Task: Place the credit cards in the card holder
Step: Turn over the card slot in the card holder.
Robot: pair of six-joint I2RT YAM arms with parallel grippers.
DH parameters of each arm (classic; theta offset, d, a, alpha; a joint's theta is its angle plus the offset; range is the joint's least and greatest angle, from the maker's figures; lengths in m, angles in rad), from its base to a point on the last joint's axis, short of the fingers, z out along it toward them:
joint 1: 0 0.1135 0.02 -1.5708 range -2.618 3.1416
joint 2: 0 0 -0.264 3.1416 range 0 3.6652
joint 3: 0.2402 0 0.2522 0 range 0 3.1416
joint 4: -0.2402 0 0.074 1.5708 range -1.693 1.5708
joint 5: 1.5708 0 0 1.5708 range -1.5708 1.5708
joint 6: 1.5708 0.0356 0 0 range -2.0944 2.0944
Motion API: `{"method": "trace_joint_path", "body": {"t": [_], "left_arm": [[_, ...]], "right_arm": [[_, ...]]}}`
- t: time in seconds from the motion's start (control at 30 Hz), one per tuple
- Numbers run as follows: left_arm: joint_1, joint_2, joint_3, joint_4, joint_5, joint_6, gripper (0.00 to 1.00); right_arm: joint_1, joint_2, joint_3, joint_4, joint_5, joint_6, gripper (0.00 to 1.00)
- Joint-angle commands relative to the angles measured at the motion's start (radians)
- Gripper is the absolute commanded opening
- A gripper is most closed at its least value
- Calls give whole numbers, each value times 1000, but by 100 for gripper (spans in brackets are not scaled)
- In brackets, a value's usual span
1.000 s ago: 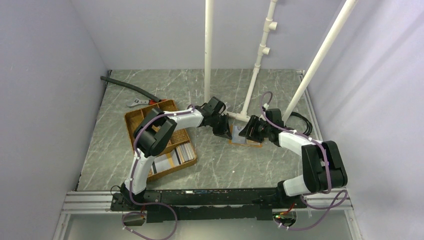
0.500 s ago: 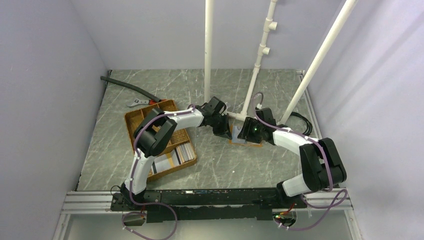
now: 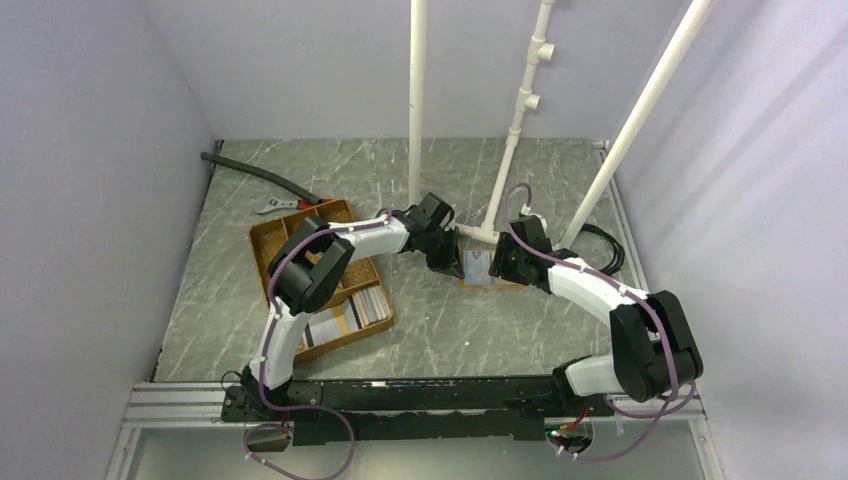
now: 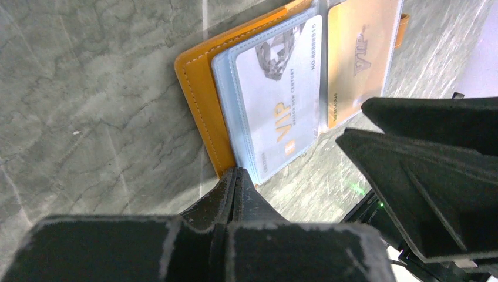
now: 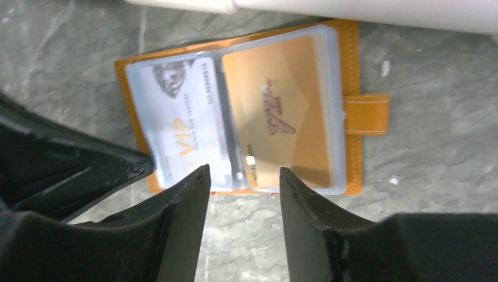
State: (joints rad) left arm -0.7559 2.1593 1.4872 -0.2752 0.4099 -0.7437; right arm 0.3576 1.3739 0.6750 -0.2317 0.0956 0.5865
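Note:
The orange card holder point(image 5: 351, 88) point(image 3: 480, 282) lies open and flat on the marble table, between the two grippers. Its clear sleeves hold a white-grey VIP credit card point(image 5: 182, 120) and a gold VIP card point(image 5: 282, 111); both also show in the left wrist view, the white card point(image 4: 282, 100) beside the gold card point(image 4: 358, 59). My left gripper point(image 4: 238, 172) is shut, its tips resting at the holder's near corner point(image 4: 202, 106). My right gripper point(image 5: 244, 171) is open just short of the holder's edge, nothing between its fingers.
A brown woven tray point(image 3: 262, 240) with more cards point(image 3: 365, 305) sits at the left, under the left arm. White pipes point(image 3: 416, 100) stand behind the holder, one foot point(image 5: 352, 9) close to it. A black hose point(image 3: 255, 172) lies at the back left.
The right arm's wrist has turned and shifted slightly to the right and uncovered more of the open holder. The left arm has stayed put, still shut.

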Motion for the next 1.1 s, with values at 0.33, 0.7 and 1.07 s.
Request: {"method": "trace_joint_path", "body": {"t": [0.33, 0.7, 1.07], "left_arm": [[38, -14, -9, 34, 102, 30, 0], [47, -56, -21, 128, 172, -25, 29], [40, -26, -19, 193, 178, -69, 41]], "right_arm": [[-25, 44, 26, 140, -218, -113, 10], [-28, 116, 29, 132, -145, -94, 0], [-67, 156, -18, 133, -163, -30, 0]]}}
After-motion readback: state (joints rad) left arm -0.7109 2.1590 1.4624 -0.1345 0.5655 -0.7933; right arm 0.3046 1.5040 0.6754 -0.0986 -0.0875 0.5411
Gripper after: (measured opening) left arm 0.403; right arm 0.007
